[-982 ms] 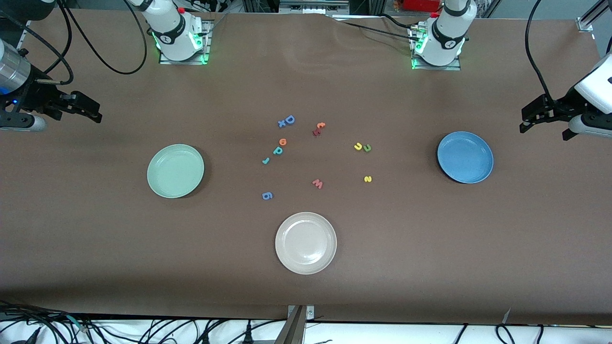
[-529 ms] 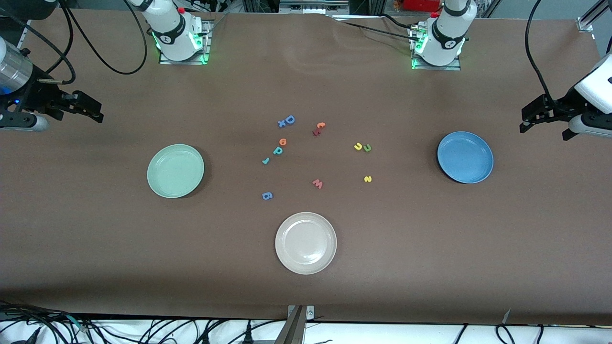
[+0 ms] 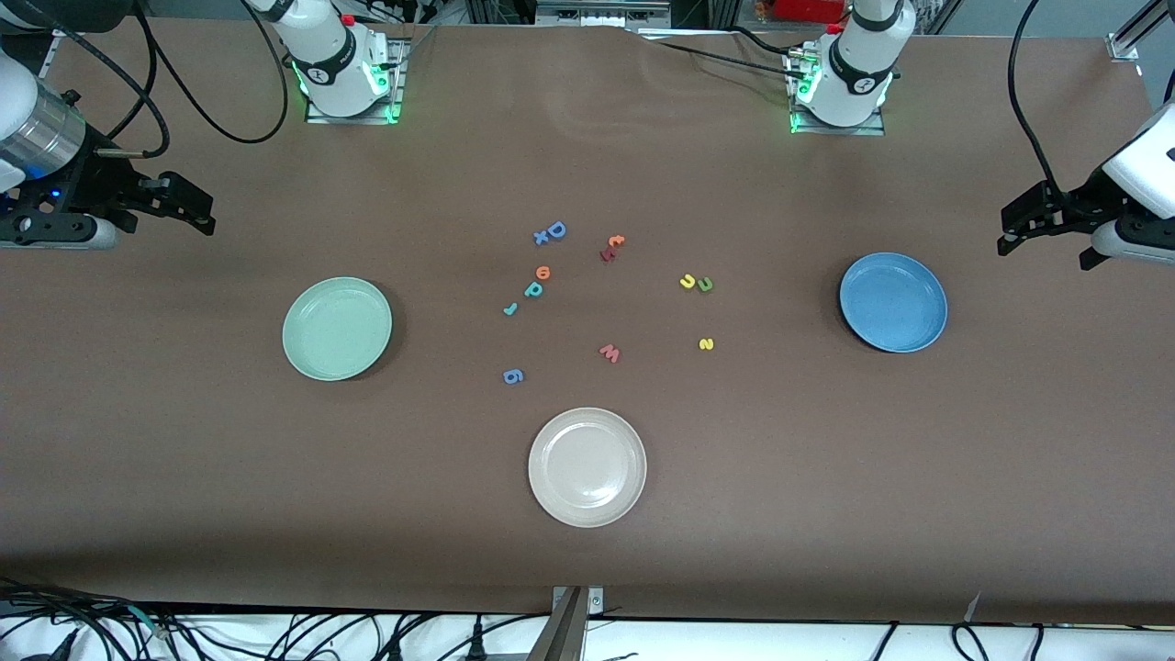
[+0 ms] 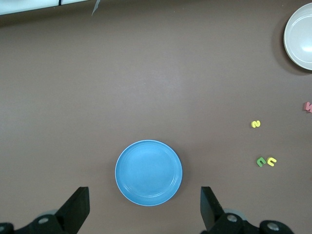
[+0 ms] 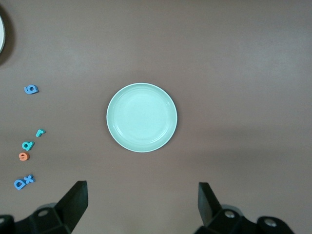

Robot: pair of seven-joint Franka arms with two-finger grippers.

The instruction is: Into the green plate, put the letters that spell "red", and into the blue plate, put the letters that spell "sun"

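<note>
Foam letters scattered mid-table between green plate and blue plate, left gripper and right gripper both spread wide, empty, aloft at the table's ends.

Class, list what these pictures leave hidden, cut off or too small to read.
- Front view: blue "x" beside capital D, outline unclear.
- Front view: red-and-orange letter pair too small to read.
- Left wrist view: beige plate cut by edge.
- Front view: right gripper partly cut by edge.

The beige-white plate is cut off at the upper right edge of the left wrist view. The red letter below it is also cut. The red and orange pair is too small to read.
</note>
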